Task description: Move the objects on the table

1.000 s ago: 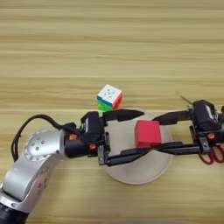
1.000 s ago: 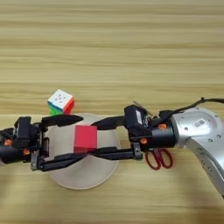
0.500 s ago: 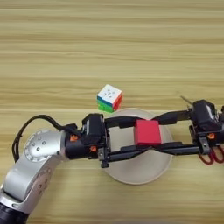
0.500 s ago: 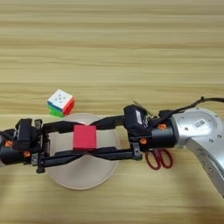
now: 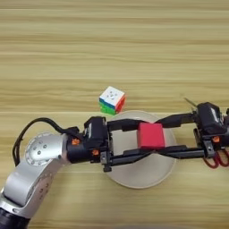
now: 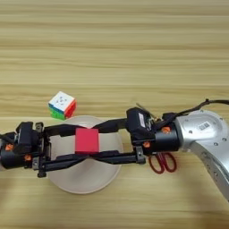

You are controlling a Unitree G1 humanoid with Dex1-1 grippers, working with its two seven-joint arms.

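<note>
Both arms reach in over the round plate [image 5: 147, 179] from opposite sides; the left pincer [image 5: 147, 138] comes from nine o'clock and the right pincer [image 6: 74, 143] from three o'clock, their long black fingers crossing over the dish; each is only partly open, one finger running along the far side of the red cube [image 5: 150, 135] and one along the near side; whether any finger actually presses the cube I cannot tell, and neither pincer clearly has hold of it. The red cube sits over the plate, a little toward twelve o'clock from its centre; the puzzle cube [image 5: 112, 100] rests on the wooden surface [image 5: 114, 53] just off the plate's rim at about eleven o'clock. To do this well, I judge that one pincer should close squarely on two flat opposite faces while the other draws clear; the scissors [image 6: 162, 162] lying at the plate's three o'clock side should be avoided.
</note>
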